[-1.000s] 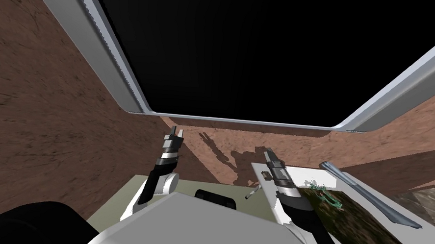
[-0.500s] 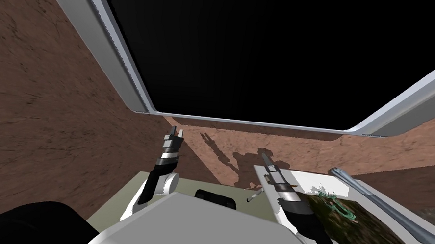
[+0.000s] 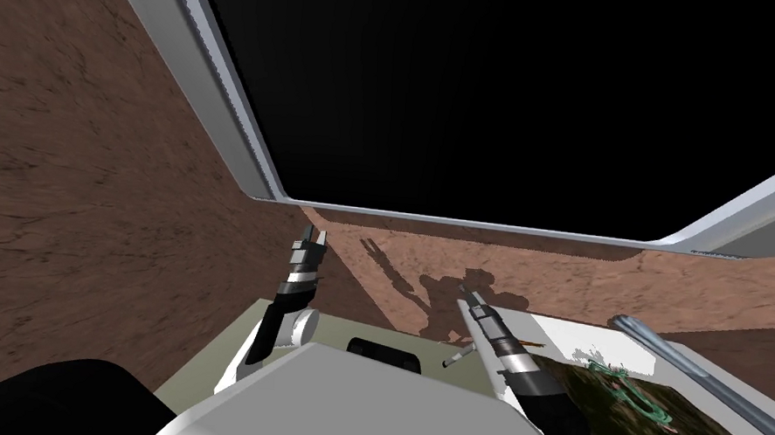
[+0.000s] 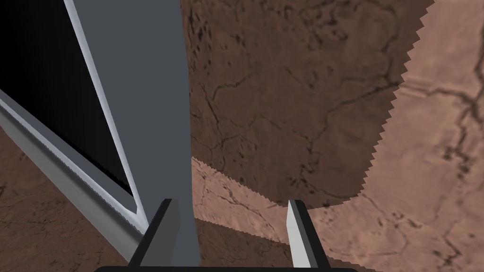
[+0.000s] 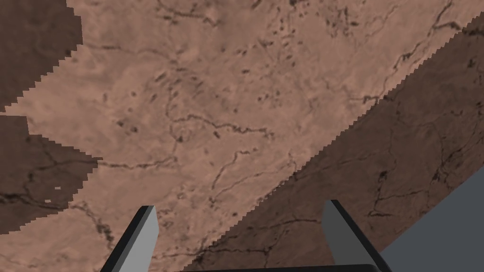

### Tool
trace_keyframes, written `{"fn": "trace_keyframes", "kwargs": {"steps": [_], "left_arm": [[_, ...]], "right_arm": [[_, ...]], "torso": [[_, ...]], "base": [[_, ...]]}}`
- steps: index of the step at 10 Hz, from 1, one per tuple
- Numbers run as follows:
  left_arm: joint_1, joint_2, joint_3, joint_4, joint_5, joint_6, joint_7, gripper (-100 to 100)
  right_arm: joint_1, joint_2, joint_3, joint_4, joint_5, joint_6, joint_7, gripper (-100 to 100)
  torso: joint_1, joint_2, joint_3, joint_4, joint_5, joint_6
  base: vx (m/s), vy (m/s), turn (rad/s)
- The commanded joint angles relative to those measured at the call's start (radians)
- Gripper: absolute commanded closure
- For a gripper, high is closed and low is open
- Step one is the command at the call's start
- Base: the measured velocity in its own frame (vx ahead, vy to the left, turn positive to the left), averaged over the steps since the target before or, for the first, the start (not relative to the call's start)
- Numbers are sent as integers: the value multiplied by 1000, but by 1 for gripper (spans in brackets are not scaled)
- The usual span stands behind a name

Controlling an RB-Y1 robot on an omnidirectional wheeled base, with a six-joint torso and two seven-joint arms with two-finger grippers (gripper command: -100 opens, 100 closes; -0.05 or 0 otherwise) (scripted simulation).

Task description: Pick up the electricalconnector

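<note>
We hold both grippers empty, fingers spread. The left gripper (image 3: 315,236) is parked ahead, out of the way. The right gripper (image 3: 464,295) leads because the likely electricalconnector (image 3: 456,358), a small grey pin, lies just beside its forearm at the edge of the white slab (image 3: 560,331). Versus a second ago, our view has swung and the right gripper has dropped nearer the slab.

Cracked reddish-brown surface (image 3: 71,200) surrounds a grey frame (image 3: 209,81) enclosing a black area (image 3: 493,88) at twelve o'clock; a white desk (image 3: 577,337) lies at four o'clock.
</note>
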Motion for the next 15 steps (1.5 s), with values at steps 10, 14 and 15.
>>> {"fn": "trace_keyframes", "kwargs": {"steps": [10, 14, 15], "left_arm": [[0, 0, 0, 0, 0, 0, 0, 0], [0, 0, 0, 0, 0, 0, 0, 0], [0, 0, 0, 0, 0, 0, 0, 0]], "right_arm": [[121, -235, 10, 92, 14, 141, 286, -100], [164, -319, 15, 134, 20, 193, 397, -100], [164, -319, 15, 134, 20, 193, 420, -100]], "torso": [[0, 0, 0, 0, 0, 0], [0, 0, 0, 0, 0, 1], [0, 0, 0, 0, 0, 0]], "base": [[10, -6, 99], [10, -7, 96], [8, -8, 69]]}}
